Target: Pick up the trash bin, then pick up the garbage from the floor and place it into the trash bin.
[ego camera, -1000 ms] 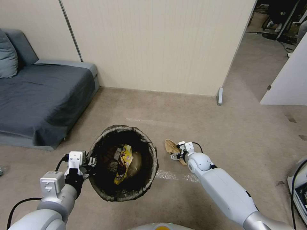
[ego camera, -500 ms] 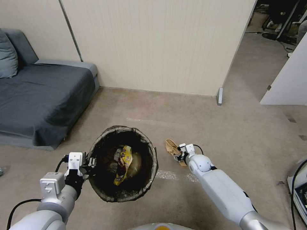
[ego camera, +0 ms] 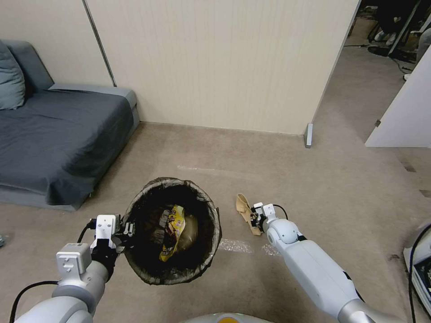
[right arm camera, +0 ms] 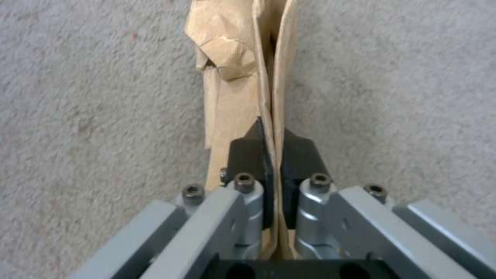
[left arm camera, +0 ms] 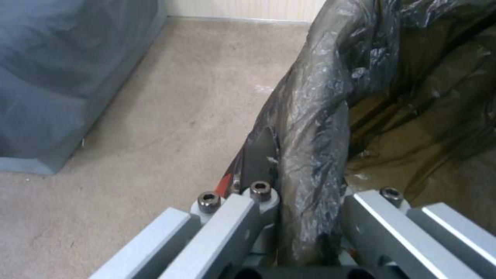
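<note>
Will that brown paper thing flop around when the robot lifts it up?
Probably a bit. The brown paper carton is squashed flat and crumpled at its far end, so that end may droop. It looks thin and likely light. The right hand is pinching only one folded edge, so it might swing or slip on the way to the trash bin.

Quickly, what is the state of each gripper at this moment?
Left gripper: shut on the trash bin rim.
Right gripper: shut on the flattened tan paper carton.

Head camera looks down; 2 wrist cameras sit close, facing carpet (ego camera: 314,179).
</note>
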`<state>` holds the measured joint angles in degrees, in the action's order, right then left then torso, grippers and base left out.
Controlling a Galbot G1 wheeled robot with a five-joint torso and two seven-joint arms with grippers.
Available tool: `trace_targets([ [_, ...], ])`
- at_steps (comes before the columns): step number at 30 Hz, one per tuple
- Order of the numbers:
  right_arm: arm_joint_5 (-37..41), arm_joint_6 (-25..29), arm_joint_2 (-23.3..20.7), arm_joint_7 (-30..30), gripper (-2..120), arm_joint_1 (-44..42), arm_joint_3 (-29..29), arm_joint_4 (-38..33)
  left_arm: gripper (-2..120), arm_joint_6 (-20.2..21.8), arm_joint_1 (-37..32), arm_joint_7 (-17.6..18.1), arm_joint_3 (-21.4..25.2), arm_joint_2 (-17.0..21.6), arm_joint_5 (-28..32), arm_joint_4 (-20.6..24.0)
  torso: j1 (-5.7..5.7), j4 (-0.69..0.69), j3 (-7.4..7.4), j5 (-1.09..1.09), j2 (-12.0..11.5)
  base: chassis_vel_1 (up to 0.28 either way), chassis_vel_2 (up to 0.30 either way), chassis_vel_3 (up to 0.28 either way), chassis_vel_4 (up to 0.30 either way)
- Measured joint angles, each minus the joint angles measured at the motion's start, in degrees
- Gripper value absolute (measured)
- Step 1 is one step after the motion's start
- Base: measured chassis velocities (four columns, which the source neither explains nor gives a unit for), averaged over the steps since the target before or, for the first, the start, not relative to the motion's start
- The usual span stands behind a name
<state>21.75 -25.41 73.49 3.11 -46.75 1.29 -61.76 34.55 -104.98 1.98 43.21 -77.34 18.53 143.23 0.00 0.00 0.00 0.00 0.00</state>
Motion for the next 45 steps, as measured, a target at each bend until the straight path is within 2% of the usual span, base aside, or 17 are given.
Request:
trace_targets([
  [11, 0.0, 2.0, -2.1, 0.5, 0, -1.5, -2.4, -5.1, 0, 0.0, 0.0, 0.1, -0.1, -0.3, -0.2, 0.0, 0.0, 0.0, 0.0, 0.01, 0.0, 0.0, 0.0, 0.0, 0.0],
  [14, 1.1, 2.3, -5.4, 1.1, 0, -2.7, -4.6, -13.6, 0, 0.0, -0.3, 0.1, 0.0, -0.3, -0.2, 0.0, 0.0, 0.02, 0.0, 0.02, 0.0, 0.0, 0.0, 0.0, 0.0],
  [15, 1.1, 2.3, -5.4, 1.1, 0, -2.7, -4.6, -13.6, 0, 0.0, -0.3, 0.1, 0.0, -0.3, -0.2, 0.0, 0.0, 0.02, 0.0, 0.02, 0.0, 0.0, 0.0, 0.0, 0.0],
  [18, 6.9, -0.4, -13.3, 2.0, 0, -4.1, -6.6, -27.1, 0, 0.0, -0.4, 0.2, -0.1, -0.3, -0.3, 0.0, 0.0, -0.04, 0.0, -0.01, 0.0, 0.0, 0.0, 0.0, 0.0],
  [19, 6.9, -0.4, -13.3, 2.0, 0, -4.1, -6.6, -27.1, 0, 0.0, -0.4, 0.2, -0.1, -0.3, -0.3, 0.0, 0.0, -0.04, 0.0, -0.01, 0.0, 0.0, 0.0, 0.0, 0.0],
  [22, 11.4, -3.0, -18.7, 2.7, 0, -5.2, -8.5, -39.6, 0, 0.0, -0.5, 0.1, -0.2, -0.3, -0.8, 0.0, 0.0, 0.0, 0.0, 0.01, 0.0, 0.0, 0.0, 0.0, 0.0],
  [23, 11.4, -3.0, -18.7, 2.7, 0, -5.2, -8.5, -39.6, 0, 0.0, -0.5, 0.1, -0.2, -0.3, -0.8, 0.0, 0.0, 0.0, 0.0, 0.01, 0.0, 0.0, 0.0, 0.0, 0.0],
  [26, 17.1, -5.1, -22.8, 3.1, 0, -6.3, -10.6, -50.0, 0, 0.0, -0.6, 0.1, -0.3, -0.4, -1.0, 0.0, 0.0, 0.0, 0.0, -0.01, 0.0, 0.0, 0.0, 0.0, 0.0],
  [27, 17.1, -5.1, -22.8, 3.1, 0, -6.3, -10.6, -50.0, 0, 0.0, -0.6, 0.1, -0.3, -0.4, -1.0, 0.0, 0.0, 0.0, 0.0, -0.01, 0.0, 0.0, 0.0, 0.0, 0.0],
  [29, 20.4, -6.1, -24.5, 3.1, 0, -6.8, -11.3, -55.5, 0, 0.0, -0.7, 0.1, -0.5, -0.4, -1.1, 0.0, 0.0, -0.01, 0.0, 0.0, 0.0, 0.0, 0.0, 0.0, 0.0],
  [30, 20.4, -6.1, -24.5, 3.1, 0, -6.8, -11.3, -55.5, 0, 0.0, -0.7, 0.1, -0.5, -0.4, -1.1, 0.0, 0.0, -0.01, 0.0, 0.0, 0.0, 0.0, 0.0, 0.0, 0.0],
  [32, 23.5, -7.0, -25.4, 3.2, 0, -7.5, -11.2, -61.3, 0, 0.0, -0.7, 0.1, -0.7, -0.5, -1.2, 0.0, 0.0, 0.01, 0.0, 0.0, 0.0, 0.0, 0.0, 0.0, 0.0],
  [35, 24.8, -7.2, -25.5, 4.0, 0, -8.1, -9.8, -65.1, 0, -0.1, -0.8, 0.0, -0.8, -0.6, -1.5, 0.0, 0.0, 0.0, 0.0, 0.01, 0.0, 0.0, 0.0, 0.0, 0.0],
  [37, 25.9, -7.4, -25.1, 5.1, 0, -8.2, -7.5, -68.3, 0, -0.1, -0.9, 0.0, -0.9, -0.6, -1.8, 0.0, 0.0, 0.0, 0.0, -0.02, 0.0, 0.0, 0.0, 0.0, 0.0],
  [41, 26.4, -7.5, -24.7, 5.8, 0, -7.5, -4.4, -70.4, 0, -0.1, -1.0, -0.1, -1.1, -0.7, -2.0, 0.0, 0.0, 0.0, 0.0, 0.0, 0.0, 0.0, 0.0, 0.0, 0.0],
  [44, 26.9, -7.3, -23.6, 5.9, 0, -5.8, 1.3, -71.7, 0, -0.1, -1.1, -0.1, -1.4, -1.0, -2.6, 0.0, 0.0, 0.0, 0.0, 0.0, 0.0, 0.0, 0.0, 0.0, 0.0],
  [45, 26.9, -7.3, -23.6, 5.9, 0, -5.8, 1.3, -71.7, 0, -0.1, -1.1, -0.1, -1.4, -1.0, -2.6, 0.0, 0.0, 0.0, 0.0, 0.0, 0.0, 0.0, 0.0, 0.0, 0.0],
])
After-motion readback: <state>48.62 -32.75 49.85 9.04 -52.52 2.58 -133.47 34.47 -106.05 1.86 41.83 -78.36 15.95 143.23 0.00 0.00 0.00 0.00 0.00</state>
